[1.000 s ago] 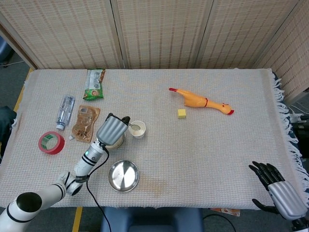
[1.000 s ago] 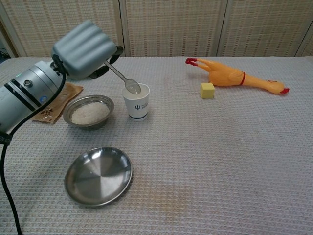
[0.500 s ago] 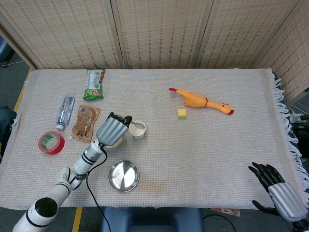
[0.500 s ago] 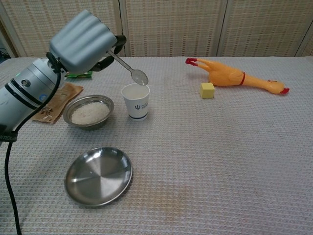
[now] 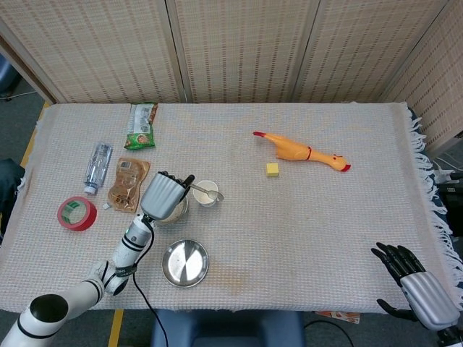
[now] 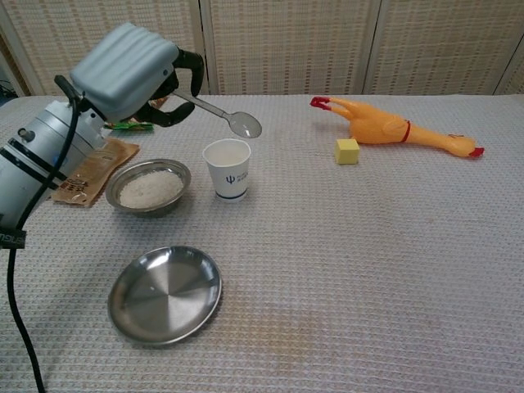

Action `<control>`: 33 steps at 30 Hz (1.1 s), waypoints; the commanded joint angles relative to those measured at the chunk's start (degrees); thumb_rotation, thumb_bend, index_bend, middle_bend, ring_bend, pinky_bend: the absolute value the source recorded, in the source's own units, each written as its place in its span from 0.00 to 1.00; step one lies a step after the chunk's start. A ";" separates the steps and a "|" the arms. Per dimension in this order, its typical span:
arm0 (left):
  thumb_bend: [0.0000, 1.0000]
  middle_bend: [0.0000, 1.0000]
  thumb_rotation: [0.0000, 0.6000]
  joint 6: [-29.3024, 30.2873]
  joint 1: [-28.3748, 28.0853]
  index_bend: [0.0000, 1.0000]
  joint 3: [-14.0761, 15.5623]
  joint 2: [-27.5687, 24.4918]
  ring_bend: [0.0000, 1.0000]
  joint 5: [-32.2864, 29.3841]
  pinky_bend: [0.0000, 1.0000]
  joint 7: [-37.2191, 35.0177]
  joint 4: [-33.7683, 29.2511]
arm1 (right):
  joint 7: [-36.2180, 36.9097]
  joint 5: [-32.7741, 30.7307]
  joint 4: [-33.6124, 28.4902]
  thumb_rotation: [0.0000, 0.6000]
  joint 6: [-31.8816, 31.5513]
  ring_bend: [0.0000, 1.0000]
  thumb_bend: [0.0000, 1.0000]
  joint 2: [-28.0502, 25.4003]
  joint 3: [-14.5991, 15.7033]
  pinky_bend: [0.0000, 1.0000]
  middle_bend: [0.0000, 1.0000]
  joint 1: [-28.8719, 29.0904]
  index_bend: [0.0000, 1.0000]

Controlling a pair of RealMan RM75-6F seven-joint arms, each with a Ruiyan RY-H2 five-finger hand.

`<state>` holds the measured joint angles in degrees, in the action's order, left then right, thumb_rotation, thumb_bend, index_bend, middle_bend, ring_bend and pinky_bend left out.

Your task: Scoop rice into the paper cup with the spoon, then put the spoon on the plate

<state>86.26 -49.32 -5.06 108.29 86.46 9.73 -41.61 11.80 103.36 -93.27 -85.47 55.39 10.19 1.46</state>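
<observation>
My left hand (image 6: 127, 72) (image 5: 160, 195) holds a metal spoon (image 6: 225, 115) by its handle. The spoon's bowl (image 6: 245, 124) hangs in the air just above and to the right of the white paper cup (image 6: 228, 168) (image 5: 206, 193). A steel bowl of rice (image 6: 149, 187) stands left of the cup, partly hidden by my hand in the head view. The empty steel plate (image 6: 166, 293) (image 5: 185, 262) lies nearer the front edge. My right hand (image 5: 422, 289) rests off the table's front right corner, fingers apart, holding nothing.
A brown packet (image 6: 92, 173) lies behind the rice bowl, with a green packet (image 5: 141, 126) behind it, and a water bottle (image 5: 98, 166) and a red tape roll (image 5: 77, 213) further left. A rubber chicken (image 6: 397, 128) and a yellow cube (image 6: 347, 151) sit at the back right.
My left hand lifted the spoon out of the paper cup and swung its bowl up and to the right, above the cup's rim. The right hand stayed put.
</observation>
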 commanded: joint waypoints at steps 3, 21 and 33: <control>0.64 1.00 1.00 -11.86 7.91 0.90 5.02 -23.12 1.00 -7.80 1.00 6.20 -44.47 | -0.66 0.40 -0.14 1.00 0.59 0.00 0.12 0.23 0.24 0.00 0.00 0.19 0.00; 0.64 1.00 1.00 -23.33 12.72 0.90 11.17 -24.24 1.00 -17.60 1.00 19.68 -57.03 | -1.86 0.98 -0.56 1.00 2.01 0.00 0.12 0.70 0.83 0.00 0.00 0.72 0.00; 0.63 1.00 1.00 -24.86 13.11 0.75 8.90 -22.08 1.00 -18.96 1.00 21.48 -55.87 | -2.19 0.98 -0.58 1.00 2.28 0.00 0.12 0.89 0.98 0.00 0.00 0.81 0.00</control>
<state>61.46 -36.24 3.93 86.12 67.56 31.08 -97.52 9.62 104.34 -93.84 -83.19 56.27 11.17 2.26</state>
